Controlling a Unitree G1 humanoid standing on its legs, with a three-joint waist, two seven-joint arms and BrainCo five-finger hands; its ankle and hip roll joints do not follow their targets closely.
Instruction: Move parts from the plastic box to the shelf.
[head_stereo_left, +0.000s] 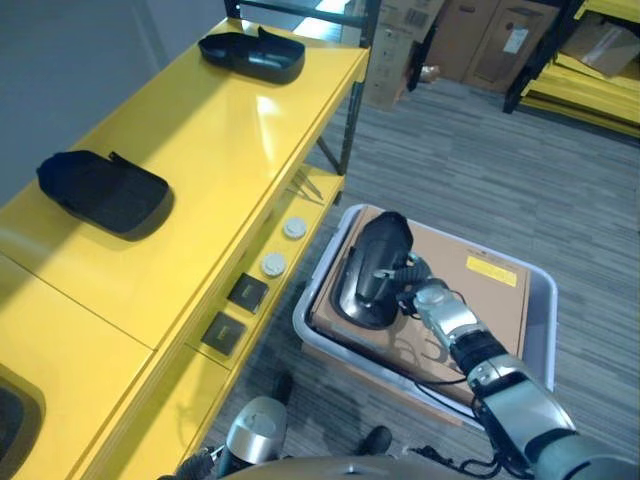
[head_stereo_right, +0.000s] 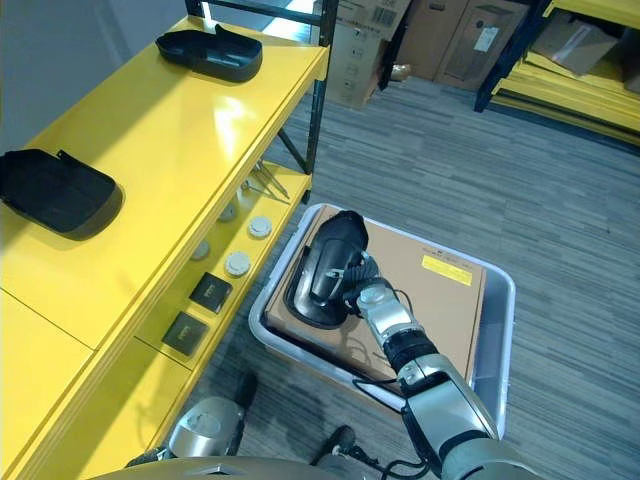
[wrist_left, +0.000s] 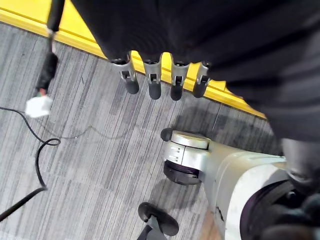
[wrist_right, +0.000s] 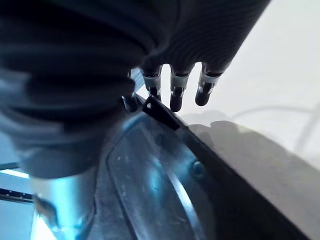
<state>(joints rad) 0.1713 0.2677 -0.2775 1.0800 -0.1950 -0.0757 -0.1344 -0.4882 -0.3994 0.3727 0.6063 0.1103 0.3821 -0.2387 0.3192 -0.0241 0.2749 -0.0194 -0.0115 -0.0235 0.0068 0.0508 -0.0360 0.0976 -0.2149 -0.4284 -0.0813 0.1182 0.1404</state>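
We are on the pick-up step at the plastic box (head_stereo_left: 540, 300)
Our right hand (head_stereo_left: 418, 288), lower centre, is open at the black part (head_stereo_left: 375, 268); next we must lift it toward the yellow shelf (head_stereo_left: 215, 150), upper left

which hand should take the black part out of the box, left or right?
Right. The right hand is already on the black part lying on cardboard in the plastic box; the left hand hangs by the shelf edge, holding nothing.

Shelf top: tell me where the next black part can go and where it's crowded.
Free: the bare yellow shelf top between the near black part and the far black part. Crowded: the lower ledge, with round discs and dark square pieces. The right hand is on the part in the plastic box.
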